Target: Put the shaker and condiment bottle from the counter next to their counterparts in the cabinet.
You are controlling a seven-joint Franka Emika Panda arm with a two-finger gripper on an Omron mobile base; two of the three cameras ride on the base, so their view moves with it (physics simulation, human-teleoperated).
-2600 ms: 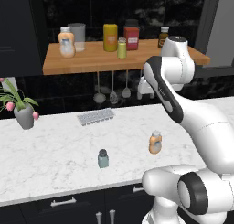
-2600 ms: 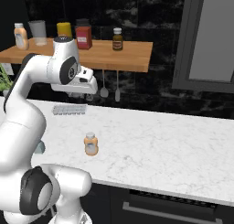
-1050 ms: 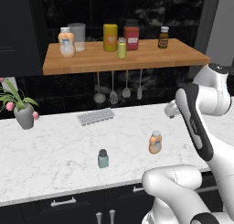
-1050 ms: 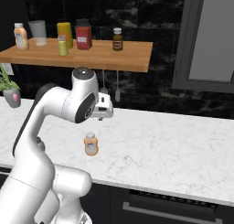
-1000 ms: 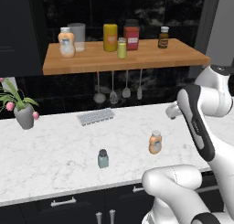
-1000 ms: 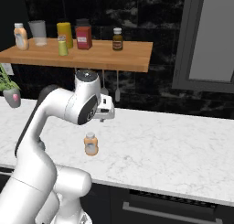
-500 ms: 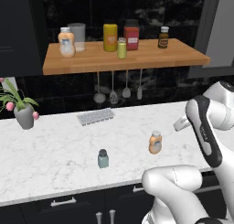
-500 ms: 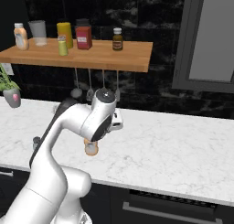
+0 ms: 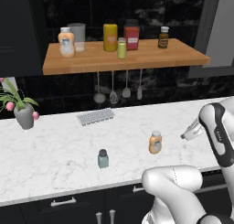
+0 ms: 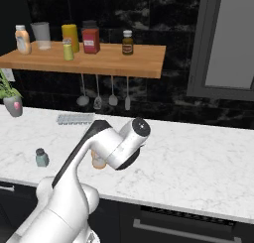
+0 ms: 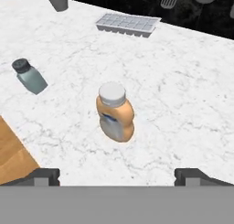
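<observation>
While tool (image 11: 117, 175) hangs spread, counter (image 11: 192, 104) has 1 condiment bottle (image 11: 115, 112), 1 shaker (image 11: 29, 76).

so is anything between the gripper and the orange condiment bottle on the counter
Nothing visible. In the hand view the open gripper looks straight at the condiment bottle, with bare counter between. The shaker and ice tray sit off to the side.

Arm bent low, hand (image 11: 117, 175) spread wide, empty.

Base views face the counter (image 9: 55, 150) from the front, left and right, both sharing it. Hand view looks down close at the condiment bottle (image 11: 114, 112).
</observation>
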